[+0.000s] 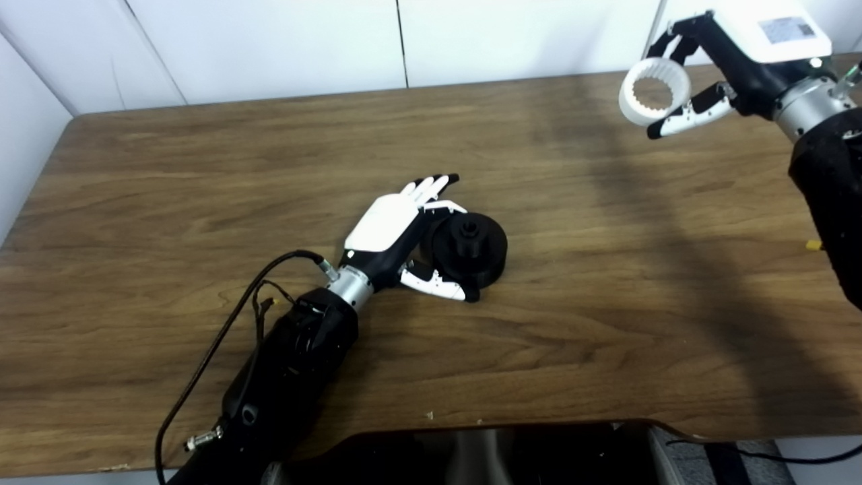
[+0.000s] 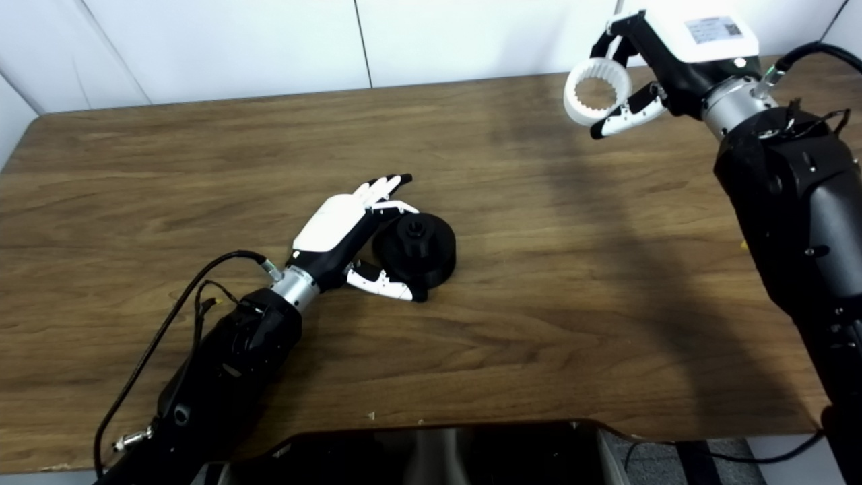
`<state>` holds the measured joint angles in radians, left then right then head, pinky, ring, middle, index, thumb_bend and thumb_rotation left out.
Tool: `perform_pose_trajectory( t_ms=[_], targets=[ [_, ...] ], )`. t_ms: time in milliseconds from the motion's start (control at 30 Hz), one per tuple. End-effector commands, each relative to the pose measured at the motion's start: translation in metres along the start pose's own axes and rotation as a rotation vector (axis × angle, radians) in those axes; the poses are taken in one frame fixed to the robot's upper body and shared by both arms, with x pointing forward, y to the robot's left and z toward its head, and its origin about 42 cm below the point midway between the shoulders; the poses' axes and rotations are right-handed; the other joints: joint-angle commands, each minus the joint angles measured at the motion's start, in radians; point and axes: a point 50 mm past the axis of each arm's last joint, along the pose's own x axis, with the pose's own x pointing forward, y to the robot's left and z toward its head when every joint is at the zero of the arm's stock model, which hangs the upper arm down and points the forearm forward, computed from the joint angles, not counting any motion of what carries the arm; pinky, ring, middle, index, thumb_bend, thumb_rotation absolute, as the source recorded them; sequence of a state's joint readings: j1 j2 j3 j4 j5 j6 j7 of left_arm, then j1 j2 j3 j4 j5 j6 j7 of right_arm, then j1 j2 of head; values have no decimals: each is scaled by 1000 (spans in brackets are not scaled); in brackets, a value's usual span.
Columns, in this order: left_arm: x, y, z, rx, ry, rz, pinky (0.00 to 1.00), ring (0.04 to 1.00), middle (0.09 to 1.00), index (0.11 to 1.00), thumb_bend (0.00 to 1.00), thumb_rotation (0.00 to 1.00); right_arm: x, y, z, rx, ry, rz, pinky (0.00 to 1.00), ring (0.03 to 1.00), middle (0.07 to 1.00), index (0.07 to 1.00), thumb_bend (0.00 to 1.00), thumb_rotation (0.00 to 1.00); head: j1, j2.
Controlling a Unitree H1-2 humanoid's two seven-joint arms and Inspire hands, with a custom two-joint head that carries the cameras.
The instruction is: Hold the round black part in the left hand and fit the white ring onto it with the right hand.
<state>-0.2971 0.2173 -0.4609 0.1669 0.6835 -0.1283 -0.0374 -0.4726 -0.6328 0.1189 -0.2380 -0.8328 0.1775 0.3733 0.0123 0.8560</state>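
The round black part rests on the wooden table near its middle; it also shows in the right eye view. My left hand lies beside it on its left, fingers apart and stretched past its far side, thumb along its near side, not closed on it. My right hand is raised at the far right and is shut on the white ring, which has a toothed inner face and hangs above the table; the ring also shows in the right eye view.
A black cable loops along my left forearm over the table. White wall panels stand behind the table's far edge. A dark opening lies below the near edge.
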Motion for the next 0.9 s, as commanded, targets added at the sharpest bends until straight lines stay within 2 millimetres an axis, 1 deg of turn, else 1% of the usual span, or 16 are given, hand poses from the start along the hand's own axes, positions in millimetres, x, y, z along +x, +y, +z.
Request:
perform_pose_trajectory(
  t_ms=[0, 167, 333, 500, 533, 567, 600, 667, 867],
  targets=[
    [6, -8, 3, 43, 3, -41, 1000, 1000, 1000, 673, 1000, 388, 3, -24, 4, -17, -44, -100, 950, 641, 519, 582, 819, 225, -5, 1],
    [5, -7, 3, 41, 7, -43, 1000, 1000, 1000, 674, 1000, 377, 2, -22, 8, -1, -76, -104, 928, 623, 501, 577, 816, 236, -12, -1],
    [5, -7, 3, 45, 3, -40, 1000, 1000, 1000, 672, 1000, 378, -1, -19, 14, 23, -110, -112, 901, 607, 507, 569, 824, 231, -12, 1],
    [6, -7, 2, 46, -3, -32, 1000, 1000, 1000, 671, 1000, 386, -5, -17, 25, 35, -140, -100, 884, 603, 510, 566, 817, 237, -15, 2],
    [6, -7, 2, 46, -3, -32, 1000, 1000, 1000, 669, 1000, 386, -7, -16, 28, 37, -145, -96, 901, 607, 505, 522, 642, 189, -15, 2],
    [7, -7, 2, 45, -3, -32, 1000, 1000, 1000, 669, 1000, 387, -7, -15, 31, 40, -150, -94, 908, 609, 500, 507, 583, 173, -15, 1],
    [7, -7, 2, 45, -2, -33, 1000, 1000, 1000, 670, 1000, 387, -8, -14, 34, 44, -156, -92, 911, 610, 499, 500, 553, 164, -15, 2],
    [7, -7, 2, 45, -3, -32, 1000, 1000, 1000, 670, 1000, 386, -10, -13, 39, 55, -171, -90, 907, 609, 493, 493, 528, 157, -16, 1],
    [8, -6, 2, 41, -2, -31, 1000, 1000, 1000, 669, 1000, 384, -15, -8, 52, 82, -206, -81, 900, 611, 489, 491, 521, 156, -18, 0]
  ],
)
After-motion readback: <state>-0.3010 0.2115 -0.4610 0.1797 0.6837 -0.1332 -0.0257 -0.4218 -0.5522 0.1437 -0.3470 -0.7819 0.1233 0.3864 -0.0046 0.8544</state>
